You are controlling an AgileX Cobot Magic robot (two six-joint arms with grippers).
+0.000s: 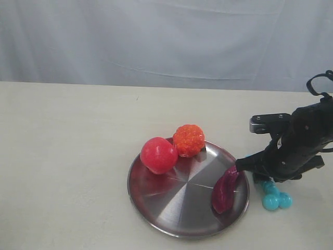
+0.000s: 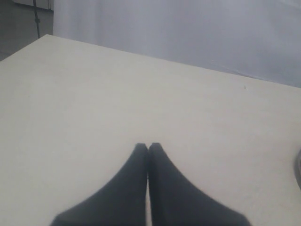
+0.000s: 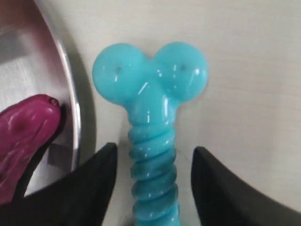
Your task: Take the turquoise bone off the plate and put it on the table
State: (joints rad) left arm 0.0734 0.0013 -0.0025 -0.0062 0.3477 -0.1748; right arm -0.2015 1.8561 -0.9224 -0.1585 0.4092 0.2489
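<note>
The turquoise bone [image 1: 276,198] [image 3: 153,136] lies on the cream table [image 1: 67,172] just right of the steel plate [image 1: 177,208], off its rim [image 3: 70,108]. My right gripper [image 3: 155,150] [image 1: 258,178] hovers over it, open, a finger on each side of the ribbed shaft with gaps on both sides. In the exterior view the arm hides the bone's far end. My left gripper [image 2: 148,147] is shut with nothing between its fingers, over bare table; it does not show in the exterior view.
On the plate sit a red ball-like fruit [image 1: 158,154], an orange bumpy ball [image 1: 188,140] and a dark purple oblong piece [image 1: 225,189] [image 3: 23,136] near the right rim. A grey-white cloth [image 1: 166,36] hangs behind the table.
</note>
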